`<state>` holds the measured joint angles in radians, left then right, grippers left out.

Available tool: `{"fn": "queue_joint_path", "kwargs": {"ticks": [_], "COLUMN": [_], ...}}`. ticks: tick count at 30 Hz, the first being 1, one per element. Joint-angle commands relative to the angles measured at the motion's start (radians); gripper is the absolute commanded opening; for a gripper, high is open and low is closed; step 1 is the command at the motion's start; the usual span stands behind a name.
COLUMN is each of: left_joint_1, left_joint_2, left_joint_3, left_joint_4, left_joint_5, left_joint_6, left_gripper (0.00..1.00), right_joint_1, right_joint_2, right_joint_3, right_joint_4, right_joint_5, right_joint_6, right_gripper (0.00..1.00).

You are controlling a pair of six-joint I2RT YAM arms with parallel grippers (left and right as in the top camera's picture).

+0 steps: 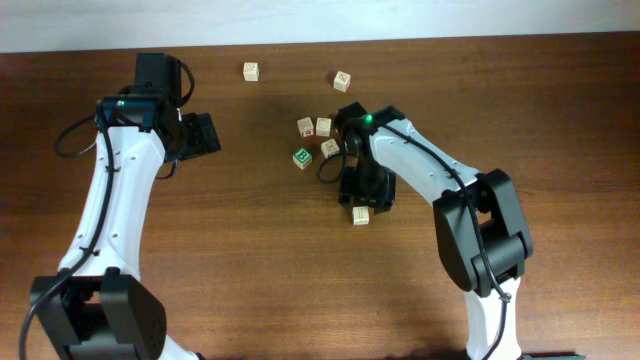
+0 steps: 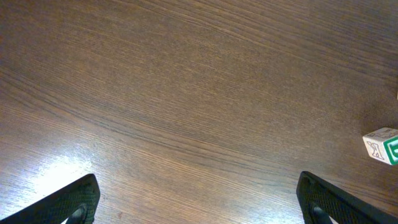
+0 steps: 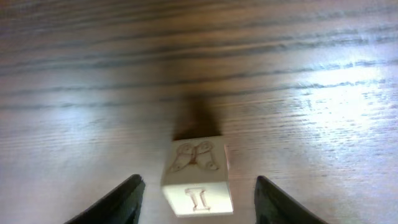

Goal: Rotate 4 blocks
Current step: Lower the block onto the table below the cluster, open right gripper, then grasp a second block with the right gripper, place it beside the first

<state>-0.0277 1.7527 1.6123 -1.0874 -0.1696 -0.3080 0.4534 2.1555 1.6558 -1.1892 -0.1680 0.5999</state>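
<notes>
A pale wooden block [image 3: 196, 177] with an "I" on top and a butterfly drawing on a side face sits on the table between my right gripper's [image 3: 196, 205] fingers. There is a gap on each side, so the gripper is open and not touching it. From overhead the same block [image 1: 361, 214] lies just below the right gripper [image 1: 364, 196]. A cluster stands to its upper left: the green-and-white block [image 1: 301, 157] and three pale blocks [image 1: 306, 127], [image 1: 323, 126], [image 1: 330, 148]. My left gripper [image 1: 205, 133] hovers wide open over bare wood, with the green block [image 2: 382, 145] at its view's right edge.
Two more letter cubes lie farther back, one [image 1: 250, 71] at centre-left and one [image 1: 342, 81] to its right. The brown wooden table [image 1: 250, 250] ends against a pale wall along the top of the overhead view.
</notes>
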Motion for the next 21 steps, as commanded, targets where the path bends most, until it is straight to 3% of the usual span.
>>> {"fn": "queue_joint_path", "kwargs": {"ticks": [1, 5, 8, 12, 21], "left_joint_1": [-0.002, -0.002, -0.002, -0.002, -0.002], "left_joint_2": [0.005, 0.005, 0.005, 0.005, 0.005], "left_joint_3": [0.013, 0.013, 0.013, 0.013, 0.013], "left_joint_4": [0.002, 0.002, 0.002, 0.006, 0.012], "left_joint_5": [-0.011, -0.011, -0.011, -0.011, -0.011], "left_joint_6": [-0.013, -0.013, -0.013, -0.014, -0.014], "left_gripper": [0.99, 0.99, 0.99, 0.99, 0.99], "right_joint_1": [-0.012, -0.047, -0.056, -0.060, -0.109], "right_joint_2": [0.007, 0.007, 0.023, 0.079, 0.176], "right_joint_3": [0.157, 0.343, 0.344, 0.344, 0.343], "right_joint_4": [-0.033, 0.060, 0.217, 0.301, 0.335], "right_joint_5": [0.015, 0.072, 0.098, 0.098, 0.085], "right_joint_6": [-0.117, -0.311, -0.473, -0.748, -0.780], "right_gripper": [0.70, 0.76, 0.76, 0.77, 0.63]}}
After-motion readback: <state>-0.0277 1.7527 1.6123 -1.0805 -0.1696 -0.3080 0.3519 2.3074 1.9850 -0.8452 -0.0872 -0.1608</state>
